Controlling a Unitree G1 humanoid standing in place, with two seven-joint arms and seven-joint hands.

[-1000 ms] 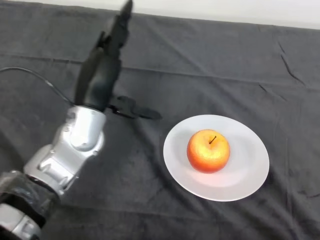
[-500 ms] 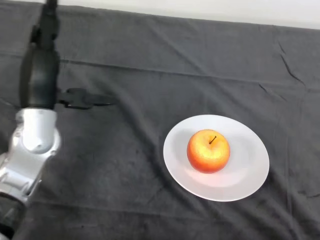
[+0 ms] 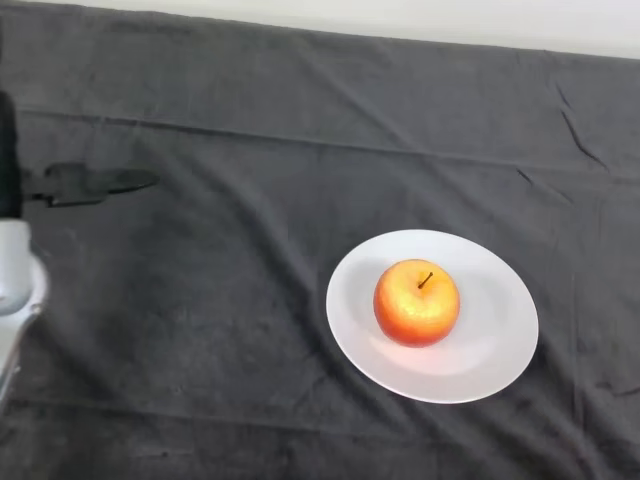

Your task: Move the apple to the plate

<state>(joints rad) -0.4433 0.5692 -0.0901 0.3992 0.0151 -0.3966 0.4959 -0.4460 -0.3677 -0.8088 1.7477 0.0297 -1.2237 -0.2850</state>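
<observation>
A red and yellow apple (image 3: 416, 301) sits upright, stem up, on a round white plate (image 3: 500, 340) right of the table's middle. My left hand (image 3: 5, 150) shows as a black sliver at the far left edge, with its thumb reaching right, far from the plate and the apple. The silver-grey forearm (image 3: 14, 285) sits just below it at the same edge. Most of the hand lies outside the view.
A dark wrinkled cloth (image 3: 250, 330) covers the whole table. The hand's black thumb sticks out to the right, above the cloth. The table's far edge (image 3: 400, 38) runs along the top, against a pale wall.
My left arm has swung away to the left, from beside the plate to the view's left edge. The apple and the plate have not moved.
</observation>
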